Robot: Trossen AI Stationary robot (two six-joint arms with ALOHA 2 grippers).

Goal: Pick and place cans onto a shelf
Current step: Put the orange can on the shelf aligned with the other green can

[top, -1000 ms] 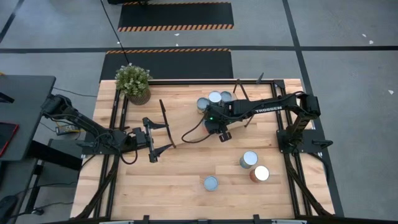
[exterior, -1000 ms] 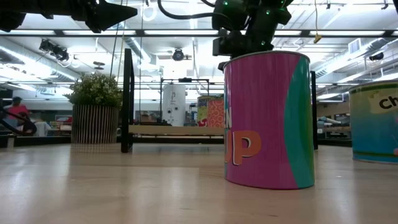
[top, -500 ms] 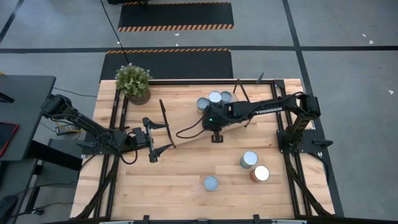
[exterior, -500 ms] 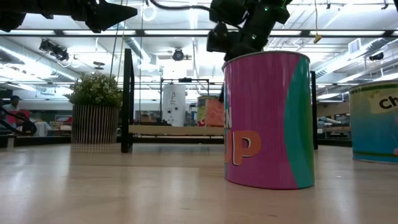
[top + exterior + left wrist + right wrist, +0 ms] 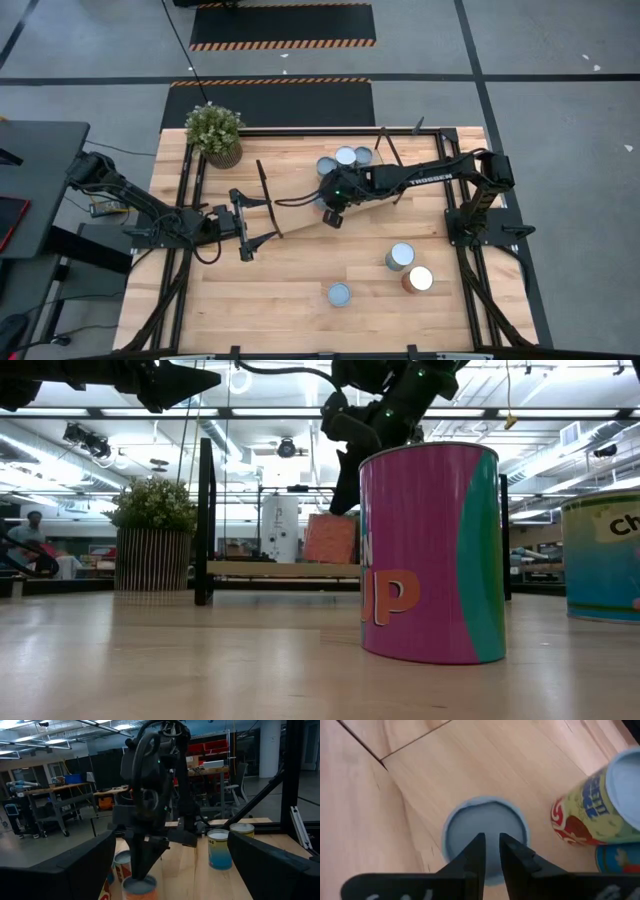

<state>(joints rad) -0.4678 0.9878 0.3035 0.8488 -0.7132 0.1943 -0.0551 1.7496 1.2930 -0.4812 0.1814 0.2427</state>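
My right gripper [image 5: 333, 212] stands over the near edge of the shelf [image 5: 300, 187], a light-wood board with black end frames. Its fingers point down, nearly shut, onto the pale top [image 5: 470, 820] of an orange can [image 5: 330, 538]. The can is upright at the level of the shelf board [image 5: 270, 568]. Three cans [image 5: 344, 159] stand on the shelf farther back. Three more stand on the table: a silver-topped one [image 5: 400, 256], a white-topped one [image 5: 420, 279] and a pink one [image 5: 339, 294]. My left gripper [image 5: 278, 222] waits open at the table's left. My right gripper comes at the orange can from above, fingers pointing down and close together over the middle of its top [image 5: 512, 827]. The fingertips [image 5: 141, 876] have hold of nothing. The can is upright below them; I cannot tell whether its base rests on the shelf board.
A potted green plant [image 5: 214, 133] stands at the far left corner. The pink can [image 5: 430, 550] and a teal can [image 5: 605, 555] stand close before the low camera. Black frame rails run along both table sides [image 5: 185, 200]. A person [image 5: 35, 530] shows in the room behind.
My right gripper has gone toward the table's left edge along the shelf, and the orange can has shifted the same way. The can tilted midway and now stands upright, out from behind the pink can in the low view.
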